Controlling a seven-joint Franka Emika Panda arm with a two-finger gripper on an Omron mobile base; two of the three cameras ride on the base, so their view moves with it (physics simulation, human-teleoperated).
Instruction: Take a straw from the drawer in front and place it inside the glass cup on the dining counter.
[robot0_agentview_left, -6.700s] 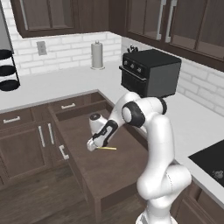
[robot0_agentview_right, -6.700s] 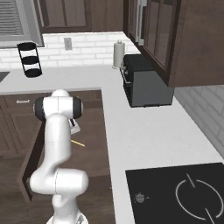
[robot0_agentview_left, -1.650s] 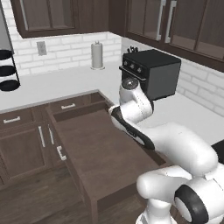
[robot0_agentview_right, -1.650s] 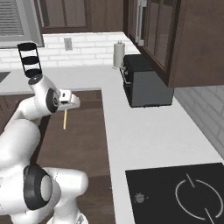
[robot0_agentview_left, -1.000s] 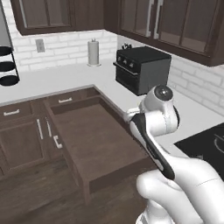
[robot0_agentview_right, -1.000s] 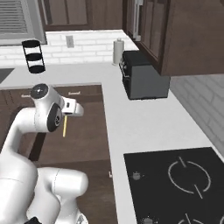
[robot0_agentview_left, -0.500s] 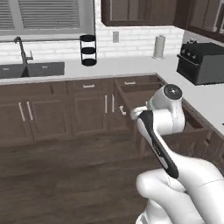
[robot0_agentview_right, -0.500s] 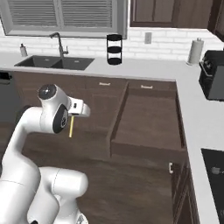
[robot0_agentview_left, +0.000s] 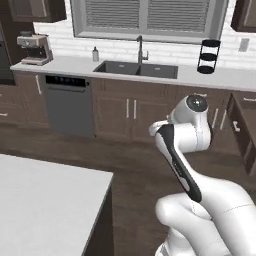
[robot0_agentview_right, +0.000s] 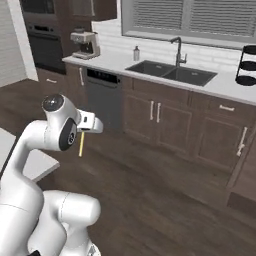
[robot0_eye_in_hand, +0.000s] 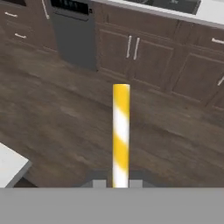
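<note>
Looking across the left base view, the white arm rises from the 4 o'clock corner and folds back on itself at centre, with its round joint near 2 o'clock. A white corner of the dining counter (robot0_agentview_left: 47, 200) fills the 8 o'clock area above dark wood floor. Along the far wall runs a pale worktop with a dark sink (robot0_agentview_left: 136, 69) and tall faucet at 12 o'clock, a coffee machine (robot0_agentview_left: 34, 47) at 10 o'clock, and a black tiered stand (robot0_agentview_left: 208, 56) at 1 o'clock. A grey dishwasher (robot0_agentview_left: 67, 104) sits below at 10 o'clock. The open drawer (robot0_agentview_left: 243, 131) shows as a dark edge at 3 o'clock.

From the right base view, the arm climbs from 7 o'clock and the gripper (robot0_agentview_right: 83, 131) sits at about 9 o'clock, clenched on the straw (robot0_agentview_right: 81, 144), which hangs straight down from it as a thin yellow stick over the floor. A sliver of the dining counter lies at the left edge, just behind the arm. The sink, coffee machine and dishwasher line the far wall from 12 to 10 o'clock, the tiered stand at 2 o'clock.

Through the hand view, the straw stands from the fingertips (robot0_eye_in_hand: 99, 183) at 6 o'clock up to centre, banded yellow and white, pinched between the two tips. Brown cabinet doors (robot0_eye_in_hand: 131, 57) cross the top, the dishwasher at 11 o'clock, and the counter's white corner at 8 o'clock.
</note>
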